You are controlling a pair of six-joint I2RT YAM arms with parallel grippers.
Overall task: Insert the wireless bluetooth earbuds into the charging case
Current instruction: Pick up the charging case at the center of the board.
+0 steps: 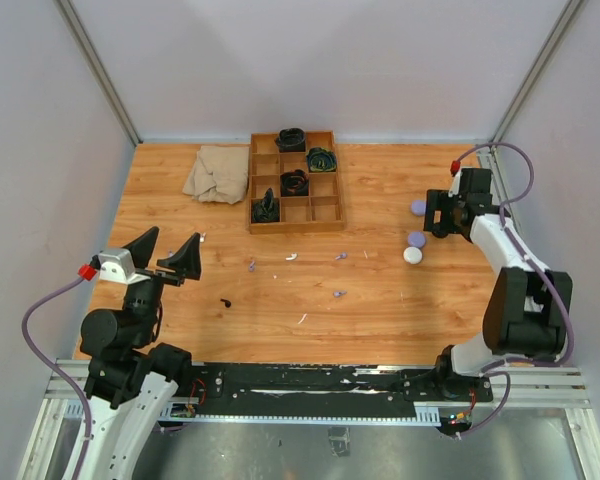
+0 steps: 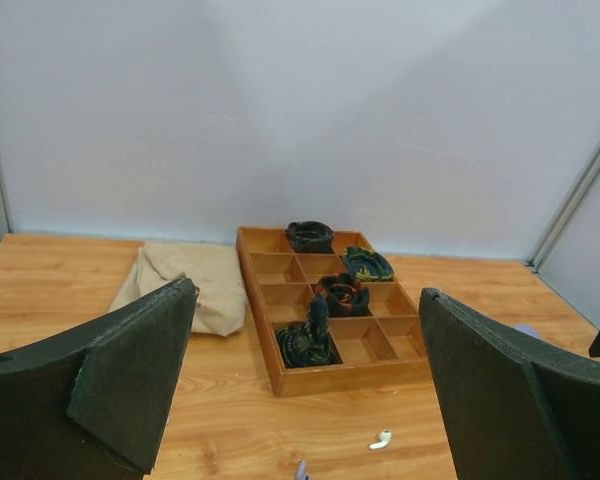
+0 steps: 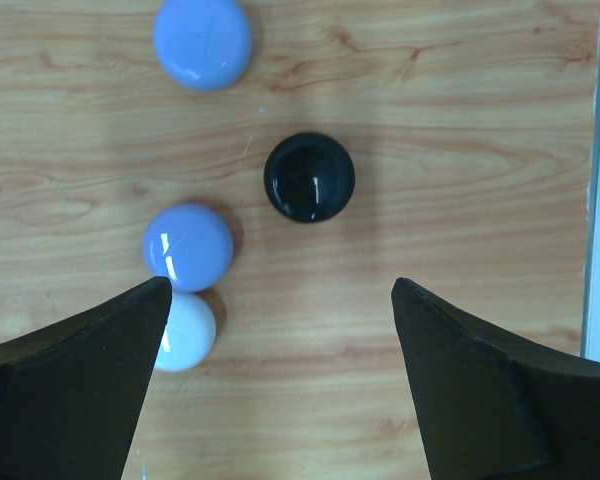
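Two pairs of jaws stand wide and empty: the left gripper [image 1: 173,240] hangs above the left edge of the table [image 1: 400,320]. The earbuds [image 1: 290,256] lie scattered loose on the wood mid-table, while the right gripper [image 3: 280,290] hangs over four round cases [image 3: 188,247] at the far right.

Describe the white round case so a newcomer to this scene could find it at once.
On the right side of the wooden table, the right gripper hangs open over a cluster of four round cases. The white case is the one nearest the table's near edge, close beside a lilac case. It is the only white one among two lilac and a black case.
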